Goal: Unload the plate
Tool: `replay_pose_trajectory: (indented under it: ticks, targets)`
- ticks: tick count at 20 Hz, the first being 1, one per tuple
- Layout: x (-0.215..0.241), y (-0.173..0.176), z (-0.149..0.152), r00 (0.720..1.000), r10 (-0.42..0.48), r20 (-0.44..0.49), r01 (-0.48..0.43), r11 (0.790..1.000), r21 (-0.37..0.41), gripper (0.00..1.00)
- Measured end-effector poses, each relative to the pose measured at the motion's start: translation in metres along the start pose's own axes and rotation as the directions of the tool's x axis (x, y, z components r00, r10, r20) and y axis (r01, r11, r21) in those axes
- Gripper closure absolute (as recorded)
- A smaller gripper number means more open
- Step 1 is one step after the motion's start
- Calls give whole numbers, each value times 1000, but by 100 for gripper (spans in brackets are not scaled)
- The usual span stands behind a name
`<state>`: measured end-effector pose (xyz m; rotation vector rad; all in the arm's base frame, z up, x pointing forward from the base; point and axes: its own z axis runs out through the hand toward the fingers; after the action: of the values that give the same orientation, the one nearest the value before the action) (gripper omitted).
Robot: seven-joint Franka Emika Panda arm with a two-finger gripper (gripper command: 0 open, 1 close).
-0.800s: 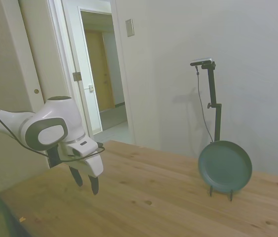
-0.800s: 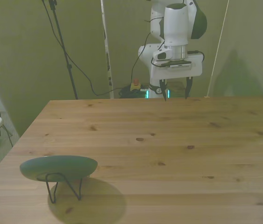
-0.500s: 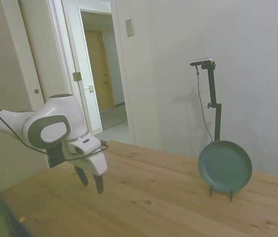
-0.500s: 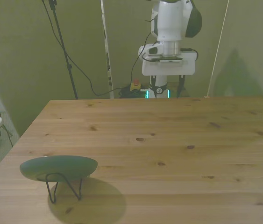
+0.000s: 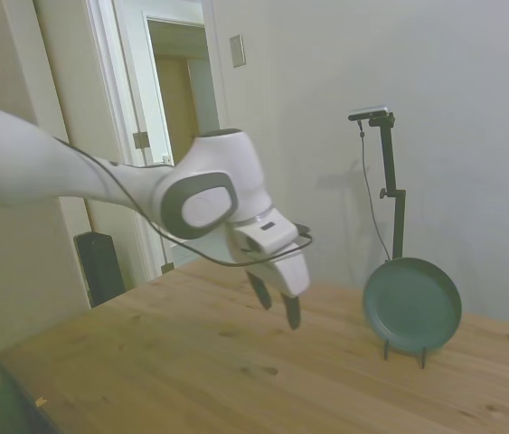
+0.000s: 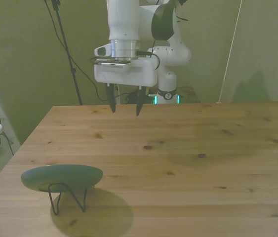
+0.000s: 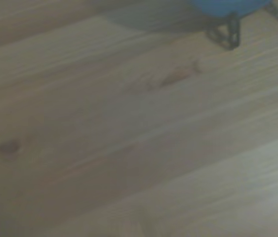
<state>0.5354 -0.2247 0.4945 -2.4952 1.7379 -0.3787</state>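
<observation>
The dark teal-green plate (image 5: 412, 305) stands upright on a thin black wire stand (image 5: 404, 352) at the right of the side view. In the front view the plate (image 6: 62, 177) shows edge-on in its stand (image 6: 68, 197) near the front view's left. My gripper (image 5: 276, 303) hangs open above the table's middle, well short of the plate, with nothing between its dark fingers. From the front the gripper (image 6: 125, 104) hovers over the far part of the table. The wrist view catches the plate's lower edge (image 7: 227, 6) and the stand's feet (image 7: 227, 33).
The wooden table (image 6: 178, 163) stretches wide between gripper and plate. An open doorway (image 5: 186, 136) lies behind the arm in the side view. Cables and stand poles (image 6: 67, 54) rise behind the table's far edge.
The arm has swung across the table toward the plate, rightward in the side view and toward the front view's left. The gripper stays open. The plate has not moved.
</observation>
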Motion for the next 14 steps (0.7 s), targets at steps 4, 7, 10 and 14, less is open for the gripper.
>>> replay_pose_trajectory:
  ticks: [4,7,10,14]
  targets:
    - [33,-36,-6,999,25,-21,-24,1000,10,0]
    - [13,-59,-15,1000,-17,-26,17,1000,4,0]
    - [19,-59,-17,999,-3,-47,4,1000,24,0]
    - [47,-66,-27,993,65,-97,-58,996,71,0]
